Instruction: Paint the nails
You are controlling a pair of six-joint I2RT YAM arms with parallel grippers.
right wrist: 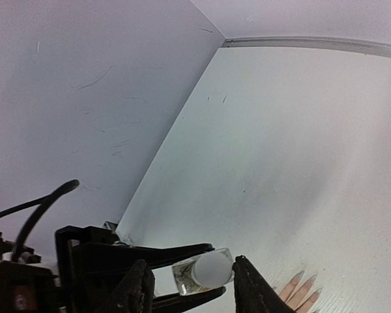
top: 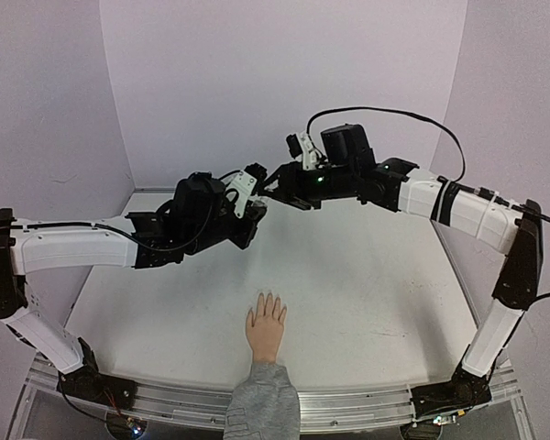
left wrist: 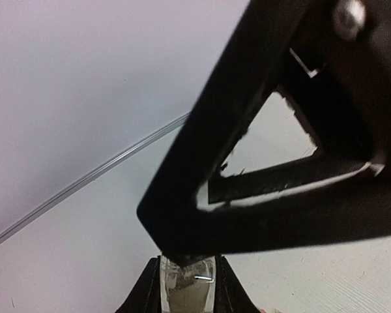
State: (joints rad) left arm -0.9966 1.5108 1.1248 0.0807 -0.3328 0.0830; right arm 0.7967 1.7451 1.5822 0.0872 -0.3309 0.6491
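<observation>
A small flesh-coloured hand [top: 266, 328] with a grey sleeve cuff [top: 262, 399] lies palm down near the table's front edge. Its pale nails [top: 268, 300] point toward the grippers, and the nails [right wrist: 298, 287] also show at the lower right of the right wrist view. Above the table's middle, my left gripper [left wrist: 188, 267] is shut on a small clear bottle [left wrist: 188, 293]. My right gripper [right wrist: 191, 262] meets it there. Its jaws stand on either side of the bottle's white cap [right wrist: 212, 268], with a gap on the left side. The two grippers [top: 264, 194] hang well above the hand.
White table [top: 376, 293] with pale walls on three sides. A black cable [top: 385, 112] arcs over the right arm. An aluminium rail [top: 348, 403] runs along the near edge by the arm bases.
</observation>
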